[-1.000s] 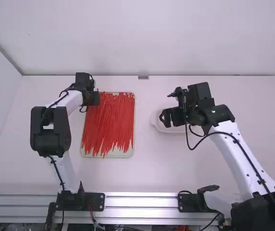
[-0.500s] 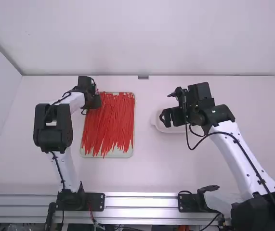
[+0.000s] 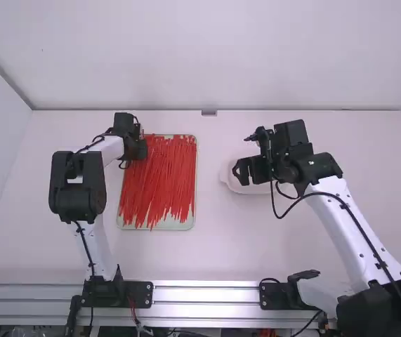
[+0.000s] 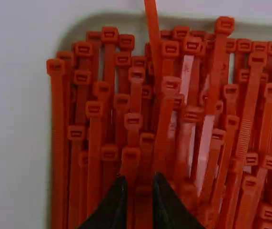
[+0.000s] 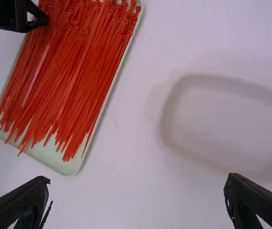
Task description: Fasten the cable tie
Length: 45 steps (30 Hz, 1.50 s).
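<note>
A dense pile of red cable ties (image 3: 159,179) lies on a pale flat tray (image 3: 190,225), left of the table's middle. My left gripper (image 3: 135,146) is down at the tray's far left corner. In the left wrist view its fingertips (image 4: 138,193) stand close together among the tie heads (image 4: 136,95), with one tie's strap lying loosely between them. My right gripper (image 3: 246,168) hovers wide open over the near left end of a white tub (image 3: 228,182). Nothing is between its fingers (image 5: 136,183). The right wrist view looks down on the ties (image 5: 64,81) and the tub (image 5: 174,86).
The tray's rim (image 4: 78,24) shows pale against the white table. A strip of bare table (image 5: 131,143) separates the tray (image 5: 55,160) from the tub. The left gripper (image 5: 12,14) shows as a black shape at the tray's far corner.
The left arm has lowered its gripper a little toward the tray's corner. The right arm has kept still.
</note>
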Motion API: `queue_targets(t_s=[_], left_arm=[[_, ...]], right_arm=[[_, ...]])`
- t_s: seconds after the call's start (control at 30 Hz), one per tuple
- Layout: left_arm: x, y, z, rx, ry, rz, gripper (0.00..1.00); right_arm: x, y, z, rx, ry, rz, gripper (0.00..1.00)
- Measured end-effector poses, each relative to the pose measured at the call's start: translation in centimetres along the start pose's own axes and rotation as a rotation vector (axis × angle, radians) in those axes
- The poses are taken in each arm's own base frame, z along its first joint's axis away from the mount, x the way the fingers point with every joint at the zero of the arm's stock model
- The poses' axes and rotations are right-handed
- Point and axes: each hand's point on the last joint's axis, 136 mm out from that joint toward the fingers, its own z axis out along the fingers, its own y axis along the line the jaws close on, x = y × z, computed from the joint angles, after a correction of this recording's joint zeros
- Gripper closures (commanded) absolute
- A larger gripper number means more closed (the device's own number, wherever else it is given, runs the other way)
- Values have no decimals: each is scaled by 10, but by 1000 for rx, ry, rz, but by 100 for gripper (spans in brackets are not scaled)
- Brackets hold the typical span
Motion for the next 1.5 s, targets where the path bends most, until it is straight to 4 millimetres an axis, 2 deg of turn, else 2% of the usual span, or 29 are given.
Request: queue_targets(t_s=[0.2,0.43,0.73,0.8,0.9,1.03,1.23,1.37,1.43,1.47,1.5], left_arm=[[0,0,0,0,-2,7,84],[3,0,4,0,10,10,92],[10,1,1,-8,60,-12,98],[9,2,-2,-16,77,-20,98],[-3,2,-10,-21,83,-33,98],[-31,1,-28,-23,52,-63,98],[-53,-6,-54,-24,2,-73,98],[-70,-22,-93,-36,-75,-42,98],[-81,-32,-125,-40,-138,-23,98],[-87,-38,-146,-45,-181,-12,98],[-90,-41,-156,-46,-202,-8,98]], right_arm=[[0,1,0,-1,1,-2,2],[0,2,0,-3,1,-4,2],[0,0,0,0,-1,2,2],[0,0,0,0,-1,1,2],[0,0,0,0,-2,1,2],[-1,-2,-1,3,-4,5,2],[-4,-2,-1,3,-16,2,2],[-6,-1,0,2,-26,-4,2],[-8,-1,0,1,-32,-7,2],[-9,-1,0,1,-34,-8,2],[-9,-1,0,1,-35,-8,2]])
